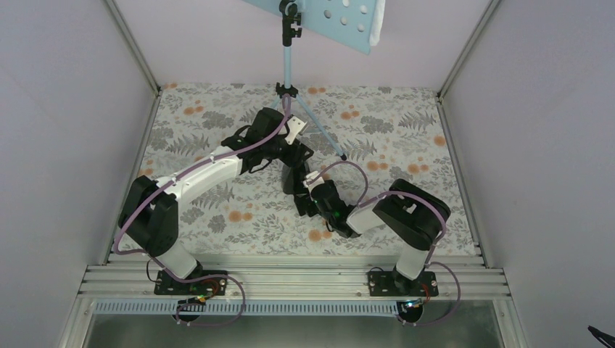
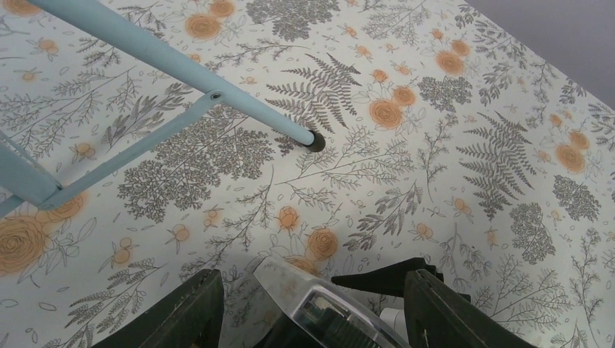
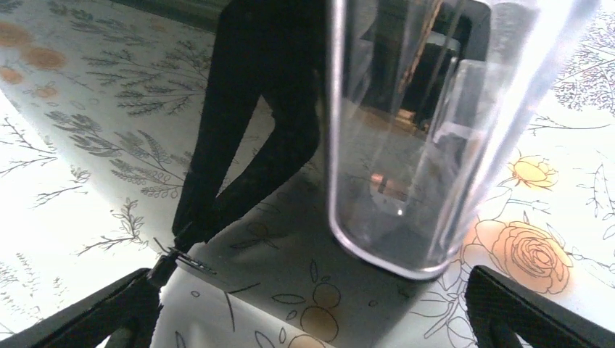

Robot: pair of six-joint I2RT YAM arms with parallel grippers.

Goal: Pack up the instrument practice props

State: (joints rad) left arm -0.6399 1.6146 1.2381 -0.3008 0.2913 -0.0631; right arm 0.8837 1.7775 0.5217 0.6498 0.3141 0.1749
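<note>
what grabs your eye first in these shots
The light blue stand rises at the far middle of the floral cloth, its holed tray cut off by the top edge. In front of it, the left arm and right arm meet mid-table at a clear-fronted black box.

Light blue tripod music stand [image 1: 288,61] upright, hole-dotted tray tilted, small black wedge-shaped box [image 2: 319,308], clear-fronted, near its feet.
</note>
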